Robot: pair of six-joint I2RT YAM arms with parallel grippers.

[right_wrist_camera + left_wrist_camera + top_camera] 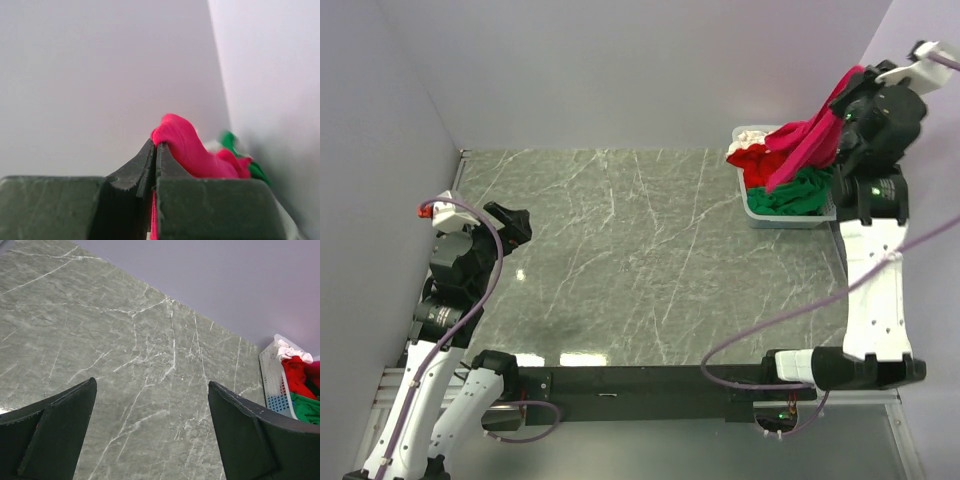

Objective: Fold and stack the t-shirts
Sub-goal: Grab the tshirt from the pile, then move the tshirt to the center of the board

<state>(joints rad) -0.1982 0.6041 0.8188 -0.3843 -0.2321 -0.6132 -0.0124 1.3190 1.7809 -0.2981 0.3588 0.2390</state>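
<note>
A crimson-red t-shirt [812, 141] hangs from my right gripper [855, 82], lifted above the white basket [756, 209] at the back right. In the right wrist view the gripper [156, 146] is shut on a fold of that crimson cloth [187, 147]. Green [798, 192], red [756, 163] and white [753, 137] t-shirts stay bundled in the basket. My left gripper [512, 225] stands open at the left over bare marble; its wrist view shows the gripper [151, 384] holding nothing between two wide-apart fingers [65, 415].
The grey marble table [640, 250] stretches between the arms. Lilac walls close in at the back, left and right. The basket [274, 380] also shows at the right edge of the left wrist view. A black rail runs along the near edge.
</note>
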